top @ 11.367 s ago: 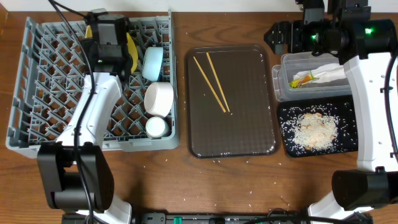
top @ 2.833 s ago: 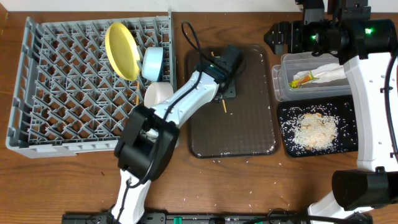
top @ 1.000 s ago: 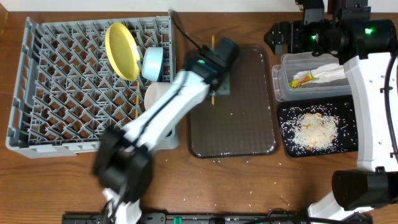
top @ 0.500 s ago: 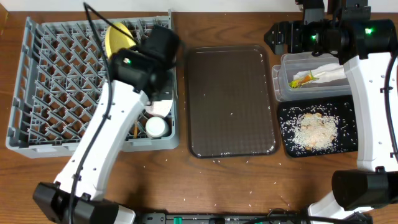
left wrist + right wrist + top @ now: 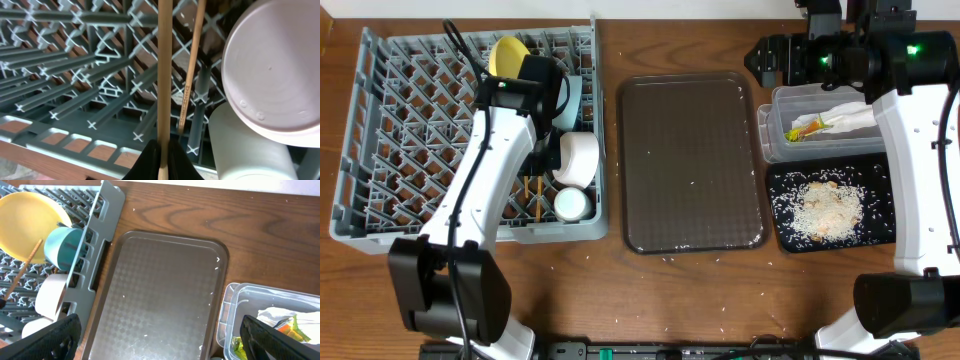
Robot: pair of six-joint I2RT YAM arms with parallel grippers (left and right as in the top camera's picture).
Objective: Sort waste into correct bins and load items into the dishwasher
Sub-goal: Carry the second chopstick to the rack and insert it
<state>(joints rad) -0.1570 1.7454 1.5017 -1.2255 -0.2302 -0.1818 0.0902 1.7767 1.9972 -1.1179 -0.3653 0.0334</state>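
White rice scraps (image 5: 825, 208) are sitting heaped in the black tray (image 5: 780, 235) nearest us, so that waste is looking sorted. In the grey rack (image 5: 380, 150), the left pincer (image 5: 161, 152) is clamping tight on one of the chopsticks (image 5: 164, 75), its mate leaning just beside among the pegs. We're seeing the white cup (image 5: 570, 204) and white bowl (image 5: 576, 157) slotted alongside, the blue bowl (image 5: 62, 247) and yellow plate (image 5: 508, 52) standing farther back. The brown serving tray (image 5: 692, 165) is carrying only stray grains. The wrapper (image 5: 807, 127) and napkin (image 5: 850, 118) are lying in the clear tub (image 5: 775, 135). Farthest off, the right pincer (image 5: 165, 345) is hanging wide open, holding nothing. We're judging only the chopstick release is remaining.
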